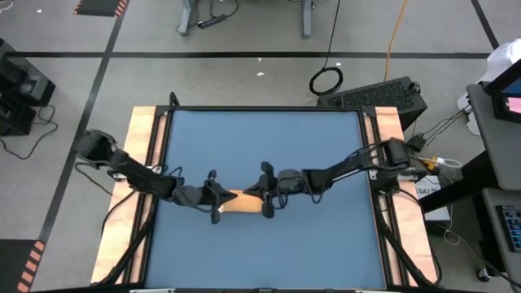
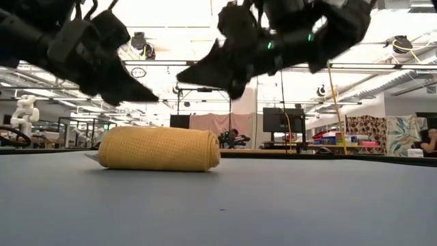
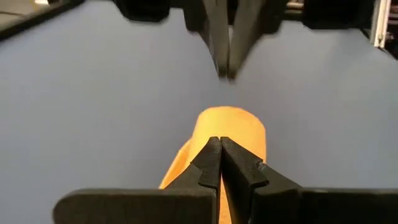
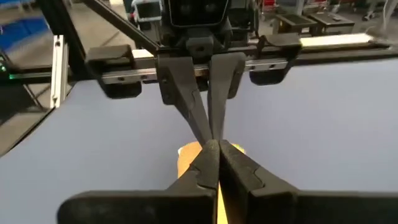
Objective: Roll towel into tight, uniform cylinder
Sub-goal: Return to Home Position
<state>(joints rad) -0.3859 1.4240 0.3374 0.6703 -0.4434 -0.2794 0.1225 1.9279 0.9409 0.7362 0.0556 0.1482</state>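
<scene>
The left pincer (image 3: pixel 219 144) has its two fingers pressed together on nothing. The right pincer (image 4: pixel 214 146) is likewise closed and empty. Their tips point at one another, near but apart, and both hang clear above the cloth. Just below the two tips lies the towel (image 2: pixel 158 148), rolled into a short, fairly even cylinder. It rests on its side on the blue bench (image 1: pixel 269 252), one end toward each pincer, and nothing touches it. By the look of it the rolling is done, and what is left is to draw the arms away. The risk lies in how little room there is under the fingers. If either pincer dips or swings sideways as it retreats, a fingertip could brush the top of the roll and set it trundling across the bench, or drag up the outer layer. With nothing pinning the free edge, the soft cloth may also slacken by itself, and the cylinder would then lose its tightness.
</scene>
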